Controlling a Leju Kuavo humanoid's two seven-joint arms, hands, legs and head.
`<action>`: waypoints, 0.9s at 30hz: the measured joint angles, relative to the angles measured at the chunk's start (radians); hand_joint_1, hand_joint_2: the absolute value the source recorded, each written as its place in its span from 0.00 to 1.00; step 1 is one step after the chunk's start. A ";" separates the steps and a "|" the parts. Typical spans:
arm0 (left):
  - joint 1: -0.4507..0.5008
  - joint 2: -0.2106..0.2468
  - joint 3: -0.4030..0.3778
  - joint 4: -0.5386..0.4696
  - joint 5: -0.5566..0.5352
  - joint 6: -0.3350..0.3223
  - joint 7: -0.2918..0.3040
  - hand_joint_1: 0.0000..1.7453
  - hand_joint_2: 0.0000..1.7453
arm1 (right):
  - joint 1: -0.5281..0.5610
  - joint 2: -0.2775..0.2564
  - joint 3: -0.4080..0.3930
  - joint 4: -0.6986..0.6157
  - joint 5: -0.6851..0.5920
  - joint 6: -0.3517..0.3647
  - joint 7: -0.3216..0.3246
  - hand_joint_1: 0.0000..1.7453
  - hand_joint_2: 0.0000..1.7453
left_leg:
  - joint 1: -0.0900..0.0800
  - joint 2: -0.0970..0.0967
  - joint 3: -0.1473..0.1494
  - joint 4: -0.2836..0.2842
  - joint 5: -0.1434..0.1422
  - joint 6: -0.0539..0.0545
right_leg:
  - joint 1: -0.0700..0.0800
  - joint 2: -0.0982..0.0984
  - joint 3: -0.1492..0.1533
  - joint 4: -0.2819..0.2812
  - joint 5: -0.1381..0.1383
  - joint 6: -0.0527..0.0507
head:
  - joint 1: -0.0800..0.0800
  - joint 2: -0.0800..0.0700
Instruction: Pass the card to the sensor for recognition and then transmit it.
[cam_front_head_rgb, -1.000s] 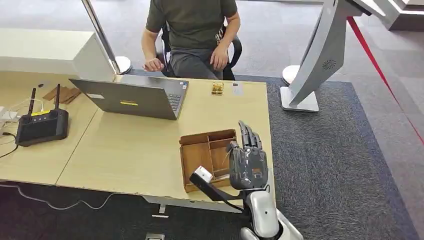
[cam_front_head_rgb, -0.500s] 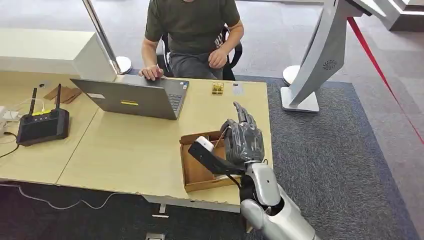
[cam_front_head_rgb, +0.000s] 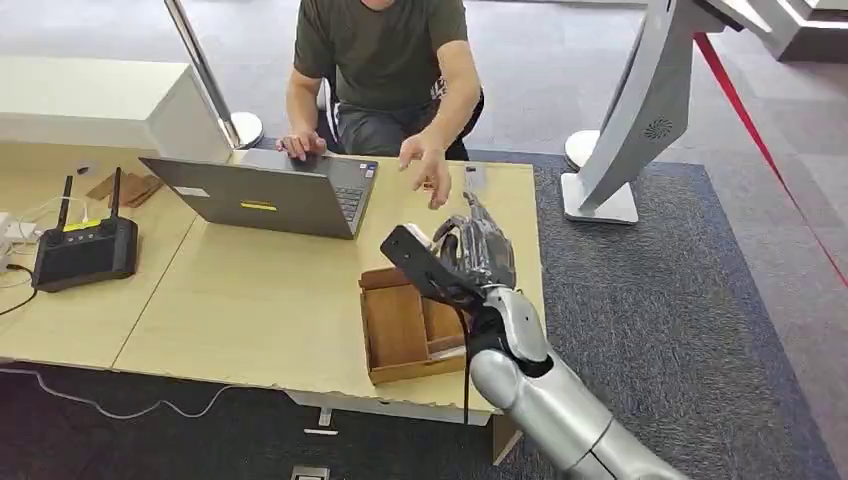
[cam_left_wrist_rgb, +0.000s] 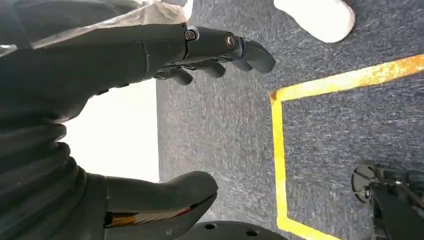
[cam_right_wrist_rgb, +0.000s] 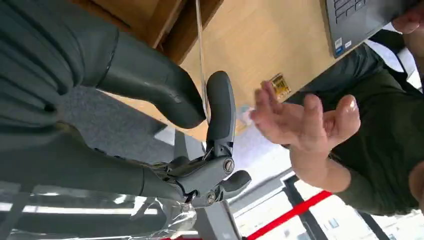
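From the head camera we see the right hand (cam_front_head_rgb: 478, 258) raised above the wooden tray (cam_front_head_rgb: 395, 330), its fingers blocking our sight of the card. One person (cam_front_head_rgb: 385, 60) sits at twelve o'clock, face cut off at the frame edge, one palm (cam_front_head_rgb: 428, 165) reaching toward us, the other on the single laptop (cam_front_head_rgb: 270, 195). One black router (cam_front_head_rgb: 82, 250) sits at nine o'clock, and a small sensor (cam_front_head_rgb: 434, 177) lies near the far table edge (cam_front_head_rgb: 250, 300).

At the left wrist, the left hand (cam_left_wrist_rgb: 150, 100) hangs over carpet, fingers apart, gripping nothing.

At the right wrist, we catch the card (cam_right_wrist_rgb: 201, 55) edge-on: a thin pale sliver pinched between thumb and finger, its face unreadable. The person's open palm waits just beside it.
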 joint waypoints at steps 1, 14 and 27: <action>-0.003 -0.001 -0.002 0.000 -0.001 0.000 0.002 0.00 1.00 | -0.004 0.000 0.002 0.008 -0.014 -0.010 -0.003 1.00 1.00 | 0.000 0.000 0.000 0.000 0.000 0.000 | 0.000 0.000 0.000 0.000 0.000 0.000 | 0.000 0.000; -0.009 -0.005 -0.017 0.000 0.004 0.015 0.002 0.00 1.00 | -0.017 0.006 0.028 0.084 -0.036 -0.050 -0.027 1.00 1.00 | 0.000 0.000 0.000 0.000 0.000 0.000 | 0.000 0.000 0.000 0.000 0.000 0.000 | 0.000 0.000; -0.010 -0.007 -0.019 0.000 0.000 0.015 0.002 0.00 1.00 | -0.021 0.009 0.032 0.116 -0.027 -0.069 -0.042 0.00 1.00 | 0.000 0.000 0.000 0.000 0.000 0.000 | 0.000 0.000 -0.001 0.000 0.000 0.000 | 0.000 0.000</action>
